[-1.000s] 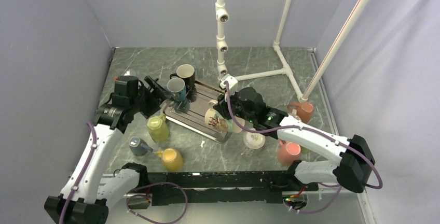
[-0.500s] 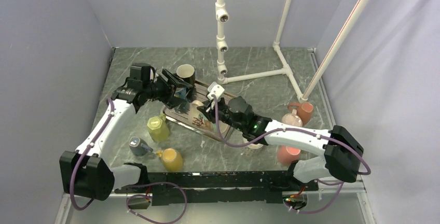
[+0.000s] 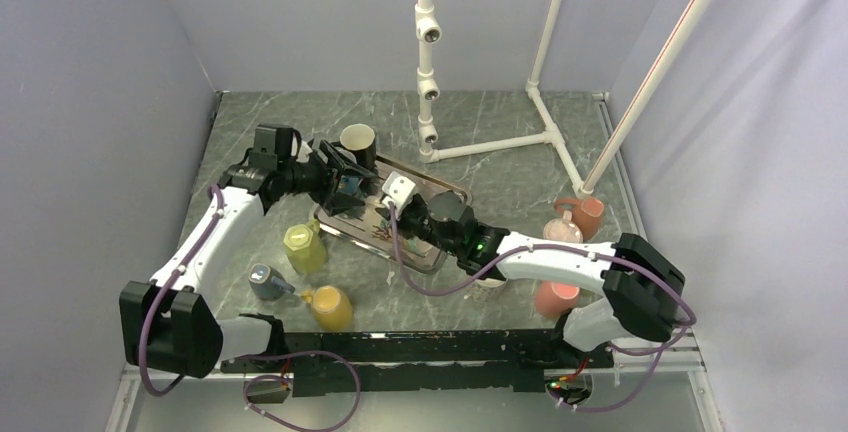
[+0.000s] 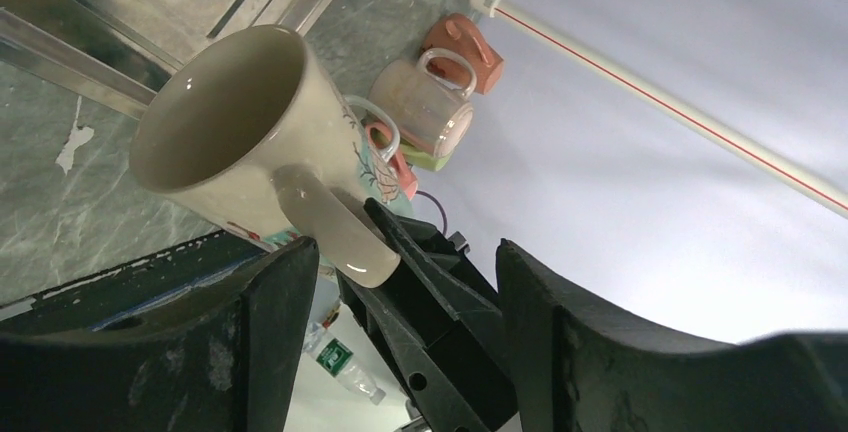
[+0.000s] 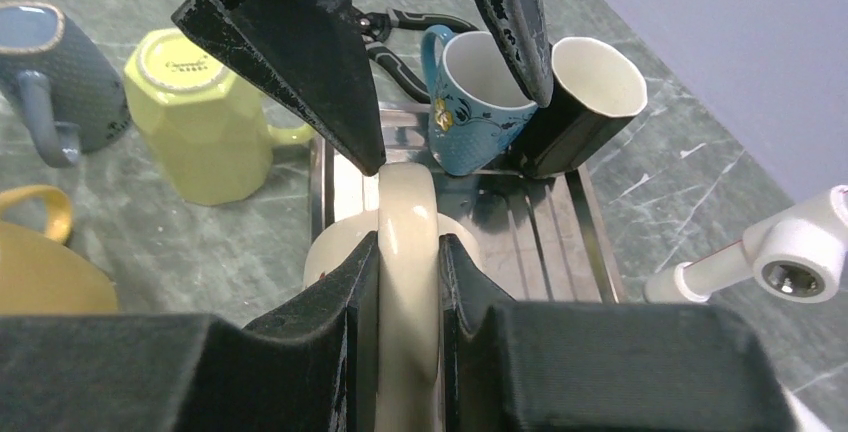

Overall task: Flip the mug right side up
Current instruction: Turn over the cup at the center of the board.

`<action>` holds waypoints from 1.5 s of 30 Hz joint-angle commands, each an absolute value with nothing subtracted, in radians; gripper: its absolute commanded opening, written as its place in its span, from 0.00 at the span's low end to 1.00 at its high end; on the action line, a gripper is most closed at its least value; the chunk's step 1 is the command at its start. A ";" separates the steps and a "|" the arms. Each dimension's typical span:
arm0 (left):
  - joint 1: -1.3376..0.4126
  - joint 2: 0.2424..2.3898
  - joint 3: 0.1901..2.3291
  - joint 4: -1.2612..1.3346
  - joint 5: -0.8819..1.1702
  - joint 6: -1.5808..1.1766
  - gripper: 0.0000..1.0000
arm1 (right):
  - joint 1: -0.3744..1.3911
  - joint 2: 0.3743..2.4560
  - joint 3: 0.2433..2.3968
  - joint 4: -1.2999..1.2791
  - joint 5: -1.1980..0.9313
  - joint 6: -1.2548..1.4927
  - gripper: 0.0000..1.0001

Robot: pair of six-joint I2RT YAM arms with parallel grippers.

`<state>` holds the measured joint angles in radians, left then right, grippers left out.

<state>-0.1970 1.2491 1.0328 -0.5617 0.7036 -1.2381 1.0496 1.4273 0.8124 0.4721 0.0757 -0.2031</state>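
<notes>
The cream flowered mug (image 4: pixel 240 132) hangs tilted over the metal tray (image 3: pixel 428 262), its mouth showing in the left wrist view. My right gripper (image 5: pixel 408 242) is shut on its handle (image 5: pixel 408 202), with one finger on each side. In the top view the right gripper (image 3: pixel 400 217) covers most of the mug (image 3: pixel 378 217). My left gripper (image 4: pixel 405 252) is open and empty. Its two fingers (image 5: pixel 300 42) stand apart just beyond the handle, over the tray's far left part (image 3: pixel 345 174).
A blue mug (image 5: pixel 470 102) and a black mug (image 5: pixel 585 92) stand upright at the tray's far end. Yellow (image 3: pixel 304 247), grey (image 3: pixel 268 282) and orange (image 3: pixel 330 305) mugs lie left of the tray. Pink and terracotta mugs (image 3: pixel 585 214) are to the right. A white pipe stand (image 3: pixel 428 52) is behind.
My right gripper has carried the cream mug leftward over the tray. My left arm has swung in from the left, and its open gripper now stands close to the mug's handle.
</notes>
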 commanded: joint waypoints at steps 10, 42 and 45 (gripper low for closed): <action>-0.194 1.295 1.023 -0.586 0.763 -1.216 0.59 | 1.120 1.453 0.873 0.812 0.091 -0.456 0.00; -0.193 1.326 1.041 -0.605 0.637 -1.132 0.03 | 1.169 1.467 0.826 0.711 0.087 -0.469 0.18; -0.193 1.318 1.012 -0.593 0.622 -1.191 0.03 | 1.187 1.480 0.814 0.697 0.120 -0.489 0.19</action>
